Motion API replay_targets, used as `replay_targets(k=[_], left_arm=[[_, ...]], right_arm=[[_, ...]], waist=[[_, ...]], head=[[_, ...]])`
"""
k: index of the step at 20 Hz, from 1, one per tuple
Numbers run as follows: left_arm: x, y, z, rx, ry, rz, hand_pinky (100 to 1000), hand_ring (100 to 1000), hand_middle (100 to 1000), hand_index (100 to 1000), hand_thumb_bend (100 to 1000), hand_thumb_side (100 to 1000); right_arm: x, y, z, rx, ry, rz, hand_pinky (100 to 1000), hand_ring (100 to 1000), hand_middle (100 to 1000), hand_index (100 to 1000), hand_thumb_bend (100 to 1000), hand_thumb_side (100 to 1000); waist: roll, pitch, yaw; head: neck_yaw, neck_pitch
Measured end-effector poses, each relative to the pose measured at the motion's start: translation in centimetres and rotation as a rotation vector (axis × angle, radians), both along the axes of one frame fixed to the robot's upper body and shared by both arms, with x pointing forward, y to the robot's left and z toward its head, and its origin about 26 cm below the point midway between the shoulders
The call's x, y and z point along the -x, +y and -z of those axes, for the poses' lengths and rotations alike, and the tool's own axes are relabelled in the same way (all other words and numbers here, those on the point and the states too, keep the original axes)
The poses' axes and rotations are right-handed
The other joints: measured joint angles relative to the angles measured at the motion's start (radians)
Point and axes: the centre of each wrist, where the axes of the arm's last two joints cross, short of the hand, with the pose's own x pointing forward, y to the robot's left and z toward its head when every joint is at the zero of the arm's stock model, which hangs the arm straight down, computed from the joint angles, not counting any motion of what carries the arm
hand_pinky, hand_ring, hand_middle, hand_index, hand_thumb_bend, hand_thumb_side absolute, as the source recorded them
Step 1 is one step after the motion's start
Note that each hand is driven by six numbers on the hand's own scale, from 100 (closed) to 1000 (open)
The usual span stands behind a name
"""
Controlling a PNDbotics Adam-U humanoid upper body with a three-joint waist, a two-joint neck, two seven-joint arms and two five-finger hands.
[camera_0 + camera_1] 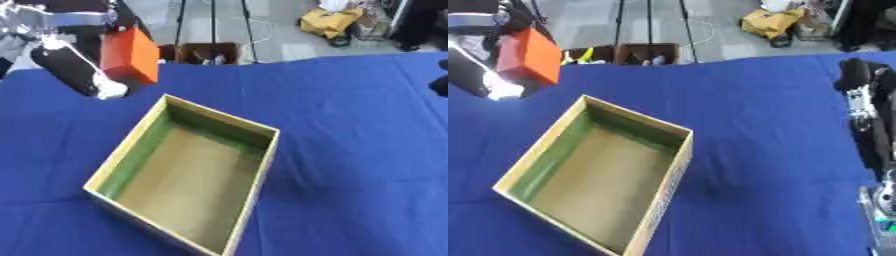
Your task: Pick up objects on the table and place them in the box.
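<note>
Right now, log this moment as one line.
left hand: holding orange block aloft, far-left of box | box: empty | right hand: idle at right edge

I can read no text, label, brand, number or sign anywhere here; the orange box (129, 54) at the far left shows me only plain faces; the walls of the open cardboard box (140, 142) carry no print I can make out; the blue table (350, 150) is unmarked.
</note>
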Motion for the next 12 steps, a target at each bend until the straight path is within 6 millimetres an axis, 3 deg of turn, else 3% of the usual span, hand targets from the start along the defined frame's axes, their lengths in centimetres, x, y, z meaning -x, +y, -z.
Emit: replay_targets(k=[6, 12], left_arm=[[-0.6, -2.5, 1.8, -0.033, 0.091, 0.056, 403, 527, 504, 478, 100, 394], [-2.9, -4.7, 4.5, -0.074, 0.187, 0.068, 409, 531, 510, 482, 100, 405]], right_arm=[[0.0, 0.2, 0.0, -0.001, 0.0, -0.015, 677, 630, 519, 733, 502, 1000], [-0.1, 0.4, -0.2, 0.002, -0.005, -0.027, 679, 632, 519, 734, 502, 1000]], waist=[[0.0, 0.0, -0.005], [0.007, 0.0, -0.016]], head=[[0.01, 0.0], [0.024, 0.0]])
